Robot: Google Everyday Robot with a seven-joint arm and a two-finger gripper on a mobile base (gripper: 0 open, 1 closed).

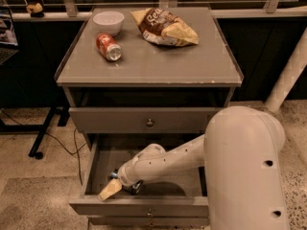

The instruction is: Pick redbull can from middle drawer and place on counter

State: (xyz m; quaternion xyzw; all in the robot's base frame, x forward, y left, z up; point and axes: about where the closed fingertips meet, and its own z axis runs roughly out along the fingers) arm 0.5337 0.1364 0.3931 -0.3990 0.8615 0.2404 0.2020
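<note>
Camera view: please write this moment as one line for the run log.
stage: pick | gripper: low inside open middle drawer, near its front | redbull can: not clearly visible | counter: holds soda can, bowl, chip bag

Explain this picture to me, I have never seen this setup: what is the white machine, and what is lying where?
The white bulk on the right is a robot's single arm, seen by one camera looking down from above it. The arm reaches into the open middle drawer, and its gripper sits low near the drawer's front. Whether it holds the redbull can cannot be told. The drawer above is shut. On the counter are a soda can on its side, a white bowl and a chip bag.
</note>
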